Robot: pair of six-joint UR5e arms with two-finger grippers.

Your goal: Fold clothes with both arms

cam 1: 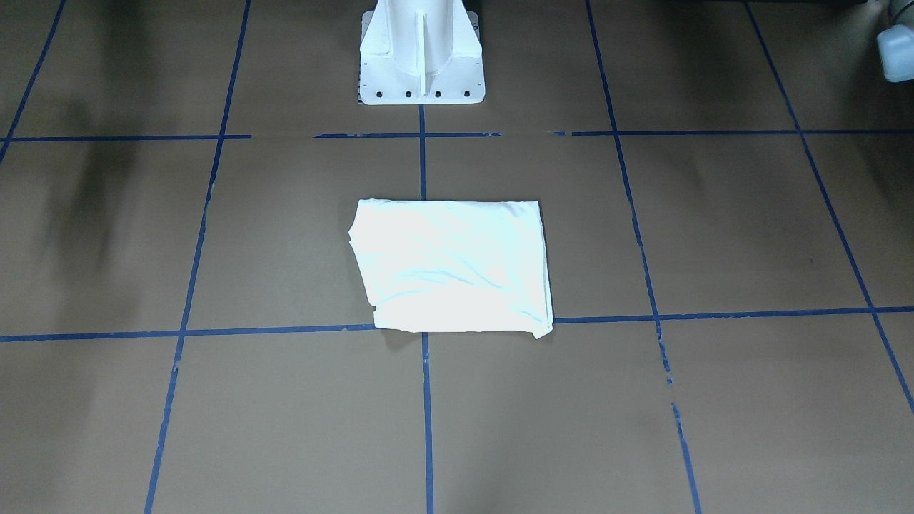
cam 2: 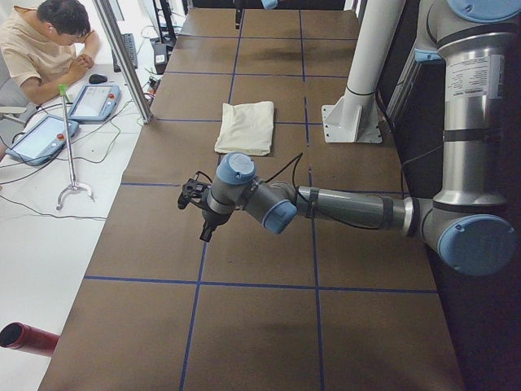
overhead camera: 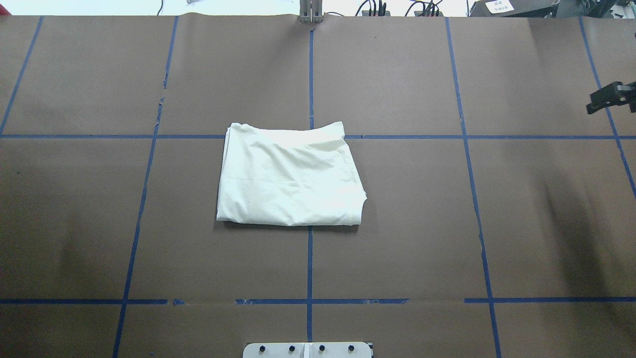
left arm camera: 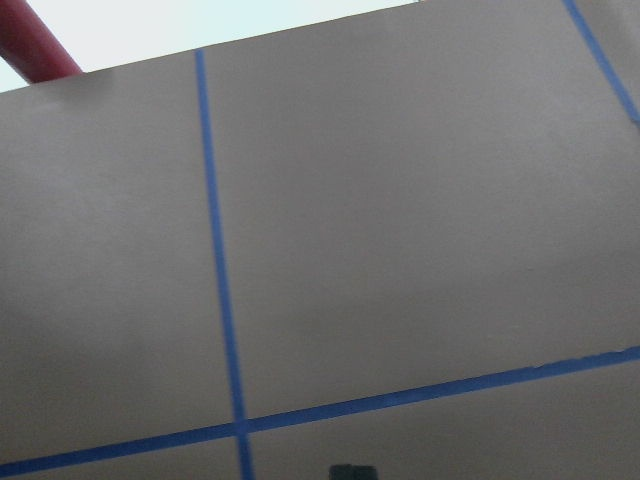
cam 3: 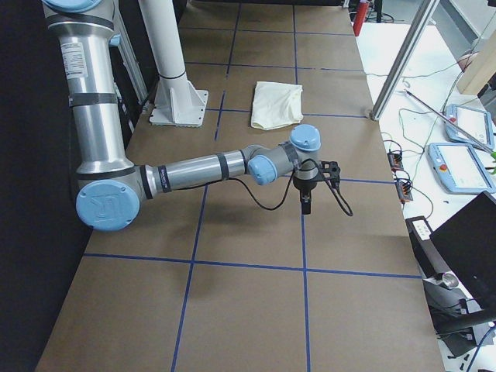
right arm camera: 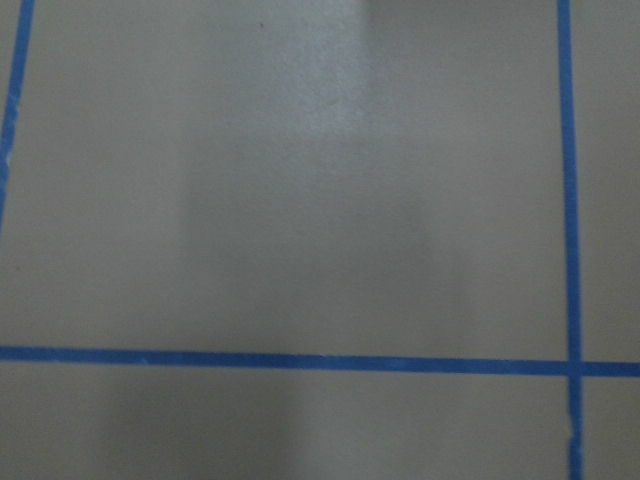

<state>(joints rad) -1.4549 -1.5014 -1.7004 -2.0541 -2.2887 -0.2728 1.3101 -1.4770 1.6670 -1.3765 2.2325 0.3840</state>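
The cream-white shirt [cam 1: 453,268] lies folded into a compact rectangle at the middle of the brown table, plain side up, print hidden. It also shows in the overhead view [overhead camera: 290,176] and both side views [cam 2: 247,126] [cam 3: 277,105]. Neither gripper touches it. My left gripper [cam 2: 204,236] hangs fingers-down over bare table far toward my left end; it is closed. My right gripper [cam 3: 304,208] hangs fingers-down far toward my right end; only a black part of it [overhead camera: 612,97] shows at the overhead view's right edge, and I cannot tell its state.
The white pedestal base [cam 1: 421,64] stands behind the shirt. Blue tape lines [overhead camera: 310,263] grid the table. An operator [cam 2: 45,49] sits beside teach pendants [cam 2: 94,102] off the table's far side. A red tube [cam 2: 24,338] lies past my left end.
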